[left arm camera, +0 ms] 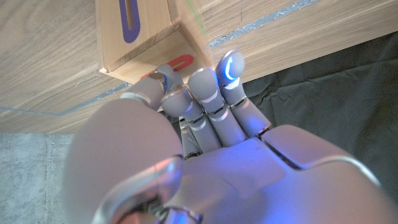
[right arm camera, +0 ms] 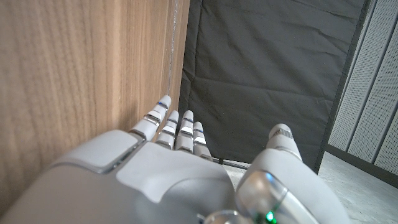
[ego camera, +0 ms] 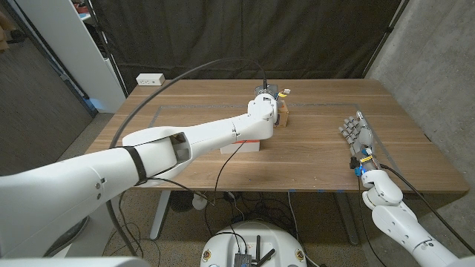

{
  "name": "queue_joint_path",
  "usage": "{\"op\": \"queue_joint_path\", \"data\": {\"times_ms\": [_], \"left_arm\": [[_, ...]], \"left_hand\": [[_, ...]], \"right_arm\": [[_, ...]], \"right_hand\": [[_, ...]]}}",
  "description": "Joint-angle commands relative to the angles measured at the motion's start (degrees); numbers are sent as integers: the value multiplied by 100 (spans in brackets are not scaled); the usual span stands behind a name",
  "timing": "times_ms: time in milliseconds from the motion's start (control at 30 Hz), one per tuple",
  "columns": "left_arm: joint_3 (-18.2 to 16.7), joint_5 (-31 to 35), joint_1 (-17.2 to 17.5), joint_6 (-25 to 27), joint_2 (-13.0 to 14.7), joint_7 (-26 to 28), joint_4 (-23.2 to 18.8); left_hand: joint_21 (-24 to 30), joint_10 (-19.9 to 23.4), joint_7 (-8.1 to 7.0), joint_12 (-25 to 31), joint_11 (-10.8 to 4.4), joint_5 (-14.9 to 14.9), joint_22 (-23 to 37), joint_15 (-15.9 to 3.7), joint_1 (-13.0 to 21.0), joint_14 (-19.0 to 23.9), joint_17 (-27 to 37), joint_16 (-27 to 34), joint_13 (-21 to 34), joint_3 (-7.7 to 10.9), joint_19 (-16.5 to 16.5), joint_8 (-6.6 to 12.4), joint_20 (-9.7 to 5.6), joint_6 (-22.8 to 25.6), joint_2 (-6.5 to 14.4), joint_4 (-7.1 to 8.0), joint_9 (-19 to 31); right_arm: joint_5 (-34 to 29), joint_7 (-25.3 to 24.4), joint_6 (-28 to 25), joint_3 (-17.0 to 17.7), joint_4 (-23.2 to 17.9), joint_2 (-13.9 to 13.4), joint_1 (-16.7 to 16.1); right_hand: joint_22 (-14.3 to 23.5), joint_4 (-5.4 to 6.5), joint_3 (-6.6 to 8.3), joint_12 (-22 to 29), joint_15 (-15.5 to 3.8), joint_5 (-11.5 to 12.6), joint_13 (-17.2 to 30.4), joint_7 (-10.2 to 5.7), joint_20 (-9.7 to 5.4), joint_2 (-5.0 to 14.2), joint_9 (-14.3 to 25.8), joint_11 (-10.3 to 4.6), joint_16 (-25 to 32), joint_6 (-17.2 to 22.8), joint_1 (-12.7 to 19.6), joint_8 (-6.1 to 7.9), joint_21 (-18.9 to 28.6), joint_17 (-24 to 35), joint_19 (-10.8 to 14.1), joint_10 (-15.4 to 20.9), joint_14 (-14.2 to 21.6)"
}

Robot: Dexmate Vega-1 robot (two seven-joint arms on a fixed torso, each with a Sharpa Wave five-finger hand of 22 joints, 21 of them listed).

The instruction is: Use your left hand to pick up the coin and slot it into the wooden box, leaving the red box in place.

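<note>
Counting what stands on the wooden table (ego camera: 326, 159), one wooden box (ego camera: 283, 113), one low pale block (ego camera: 241, 146) with a red strip along its top, and one white socket strip (ego camera: 150, 78) are found. Two robot hands are seen as well.

The wooden box is placed near the middle of the table, towards the far side. In the left wrist view two slots are counted on it: a purple-rimmed slot (left arm camera: 129, 18) on one face and a red-rimmed slot (left arm camera: 180, 62) on the neighbouring face. Nothing can be seen inside either slot, and the interior of the box is hidden.

The left hand (ego camera: 263, 99) is stretched across the table to the wooden box and is held at its far-left side. In the wrist view its fingertips (left arm camera: 229, 65) are drawn close together and set right at the red-rimmed slot, with the thumb tucked in beside them. The coin cannot be made out with any certainty; whether it is pinched between thumb and finger cannot be told from these pictures.

The pale block is lying just under the left forearm, near the wooden box on its near-left side but apart from it.

The right hand (ego camera: 356, 137) is held above the table well to the right, away from both boxes. Its fingers are stretched out and slightly spread, and nothing is held in it.

The socket strip is placed at the far left corner of the table.
</note>
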Motion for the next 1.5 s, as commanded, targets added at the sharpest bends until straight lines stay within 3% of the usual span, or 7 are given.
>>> {"op": "queue_joint_path", "data": {"times_ms": [33, 767, 1133, 1233, 1333, 1433, 1500], "left_arm": [[9, 89, -44, 7, 115, -116, -218], [-132, 405, -66, -127, 403, -143, -645], [-444, 502, 136, -106, 760, -21, -1165], [-467, 595, 178, -67, 921, -32, -1390], [-591, 621, 298, -85, 1112, -4, -1664], [-751, 651, 477, -100, 1305, 92, -1953], [-838, 678, 579, -109, 1432, 124, -2128]], "left_hand": [[21, 39, 12, -18, -3, 54, 16, -10, -45, 38, -4, -8, -1, 25, 2, -53, -368, 99, -21, -19, 5], [62, 16, -16, -50, -7, 117, -28, -9, -73, 12, -6, 33, 36, 64, -28, -397, -370, 197, -19, -23, -54], [78, -17, -26, -45, -9, 137, -42, -8, -90, 4, 0, 51, 102, 78, -48, -517, -368, 242, -28, -21, -21], [43, -54, -47, -105, -10, 132, -97, -8, -231, -31, -19, 18, 54, 59, -62, -551, -352, 253, 29, 58, 11], [-57, -154, -62, -329, -5, 122, -249, -13, -382, -145, -100, -78, -195, 36, -140, -580, -360, 281, 59, 66, 76], [-305, -296, -88, -1001, 3, 61, -967, -21, -428, -492, -718, -526, -1069, -158, -285, -675, -367, 328, 132, -13, 275], [-366, -394, -90, -1191, 16, 55, -1087, -29, -423, -573, -841, -609, -1288, -187, -441, -695, -332, 328, 169, -8, 333]], "right_arm": [[-12, -27, 8, 3, -39, 15, -34], [-113, -108, 57, 35, -160, -6, -80], [-209, -149, 75, -17, -202, 18, -37], [-238, -200, 78, -23, -237, 35, -40], [-284, -246, 90, -34, -272, 45, -50], [-354, -281, 111, -58, -290, 53, -53], [-349, -324, 82, -67, -333, 70, -61]], "right_hand": [[14, -23, -2, 36, 7, -7, 26, 13, 8, 14, 31, -6, 35, 34, 34, 1, 15, 23, 52, 36, 45], [15, -24, -5, 55, -6, -9, 26, 13, -6, 12, 31, -5, 72, 97, 38, 17, 50, 27, 175, 100, 147], [15, -23, -9, 59, -8, -10, 26, 10, 6, 8, 31, -10, 82, 120, 37, 19, 57, 30, 215, 123, 178], [15, -23, -10, 58, -1, -10, 26, 11, 6, 6, 31, -10, 85, 125, 37, 19, 56, 30, 219, 126, 187], [15, -22, -10, 64, -5, -10, 26, 7, 4, 6, 31, -1, 86, 132, 37, 20, 56, 31, 224, 143, 191], [15, -22, -11, 61, -13, -10, 26, 8, 3, 6, 31, -7, 85, 138, 36, 20, 54, 32, 226, 140, 192], [15, -21, -12, 62, 0, -10, 26, 9, 3, 6, 32, -9, 86, 140, 36, 19, 53, 32, 228, 145, 195]]}}
